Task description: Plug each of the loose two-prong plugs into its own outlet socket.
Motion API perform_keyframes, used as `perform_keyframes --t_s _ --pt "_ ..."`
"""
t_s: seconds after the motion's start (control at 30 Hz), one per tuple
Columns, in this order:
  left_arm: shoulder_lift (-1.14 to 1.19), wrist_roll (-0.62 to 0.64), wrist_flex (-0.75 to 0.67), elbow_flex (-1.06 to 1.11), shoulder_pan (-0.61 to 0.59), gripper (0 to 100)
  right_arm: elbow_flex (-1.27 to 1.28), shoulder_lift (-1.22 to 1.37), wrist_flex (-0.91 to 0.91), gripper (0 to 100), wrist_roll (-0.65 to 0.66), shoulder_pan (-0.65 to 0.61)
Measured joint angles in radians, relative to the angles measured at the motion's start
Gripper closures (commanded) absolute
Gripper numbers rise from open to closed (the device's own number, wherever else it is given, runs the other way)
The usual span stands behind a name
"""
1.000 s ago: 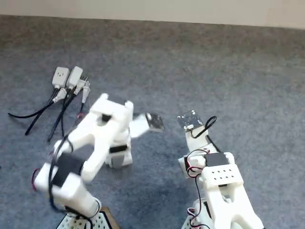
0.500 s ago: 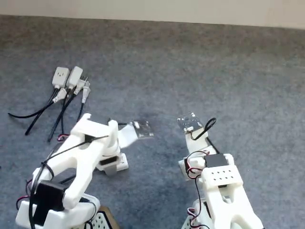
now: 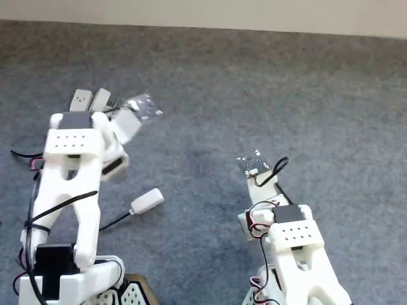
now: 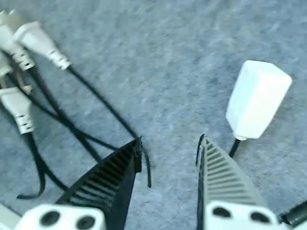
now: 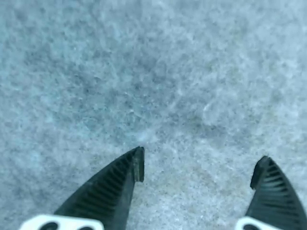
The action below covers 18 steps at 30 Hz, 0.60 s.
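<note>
1. Checking the grasping parts first: left end effector (image 4: 170, 143) spread apart and empty, hovering over the desk (image 4: 158, 57); right end effector (image 5: 200, 160) likewise apart, holding nothing, above bare desk.
2. Locating the task's things from the left wrist: loose plugs (image 4: 42, 42) bunched to one side of the jaws, black cords (image 4: 98, 103) crossing beneath; white outlet block (image 4: 256, 98) lying flat just past the other jaw, untouched.
3. Looking from above: a corded white block (image 3: 146, 201) lying well apart from the plug cluster, beside the left arm; impossible to tell whether the same block.
4. Picking one plug only: choose a body free of its neighbours and close across its flat sides, keeping the prongs clear of the pads.
5. Coming down astride the plug body rather than its strain relief, to avoid dragging the tangled cords and the other plugs along.
6. Probably pinning the outlet block with the right end effector, the block looking light enough to slide under a push.
7. Finding the socket face before anything else, then squaring prongs to slots and pressing straight, without twisting.
</note>
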Motion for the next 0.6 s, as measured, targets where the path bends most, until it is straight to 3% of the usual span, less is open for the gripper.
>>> perform_keyframes --t_s 0.23,0.47,0.6 --pt "0.0 0.0 0.002 0.035 -0.006 81 0.0 0.0 0.0 65.6 0.0 0.0" --pt "-0.002 0.092 -0.195 0.235 0.152 81 0.0 0.0 0.0 65.6 0.0 0.0" --pt "-0.018 0.11 -0.23 0.279 0.199 81 0.0 0.0 0.0 65.6 0.0 0.0"
